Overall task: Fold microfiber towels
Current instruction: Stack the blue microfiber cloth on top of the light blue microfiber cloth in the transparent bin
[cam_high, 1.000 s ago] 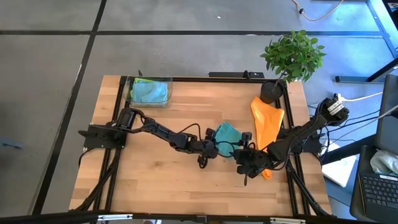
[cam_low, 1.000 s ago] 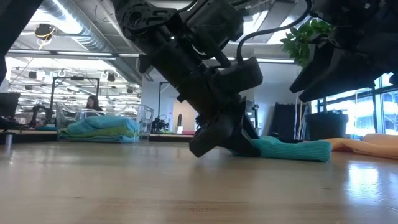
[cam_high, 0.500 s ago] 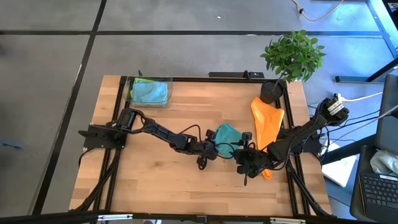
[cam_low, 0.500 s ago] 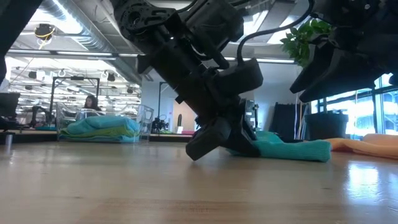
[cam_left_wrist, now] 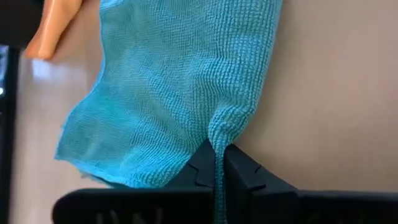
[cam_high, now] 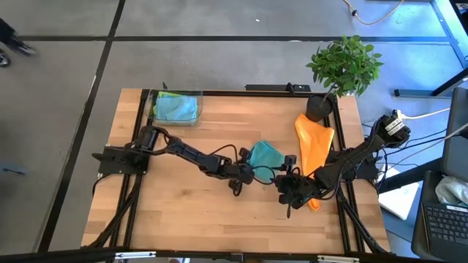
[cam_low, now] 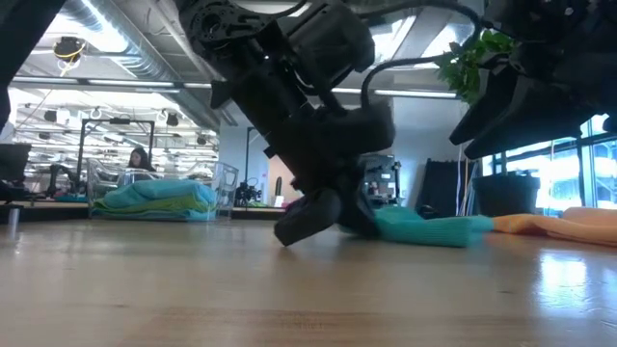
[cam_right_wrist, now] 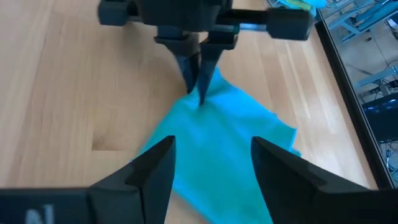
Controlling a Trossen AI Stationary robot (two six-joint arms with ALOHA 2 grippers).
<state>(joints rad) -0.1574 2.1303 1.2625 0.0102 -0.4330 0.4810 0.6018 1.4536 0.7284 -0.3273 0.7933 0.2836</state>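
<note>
Two fingers of the left gripper (cam_left_wrist: 217, 163) are pinched tight on a ridge at the near edge of the teal towel (cam_high: 265, 155), low at mid-table, likely to carry the folded towel to the bin at the far left. Right gripper (cam_right_wrist: 211, 163) hovers just beside it, jaws wide and holding nothing, aimed at the cloth's opposite side (probably staying put while the left arm takes the towel away). Orange towel (cam_high: 314, 142) lies apart toward the table's right edge, next in line I'd guess. Finished cloths sit in a clear bin (cam_high: 175, 107) at the far left corner. Left wrist view shows the pinched fabric fold itself; high view only shows the layout; low view (cam_low: 424, 228) shows the towel lying flat on the wood.
</note>
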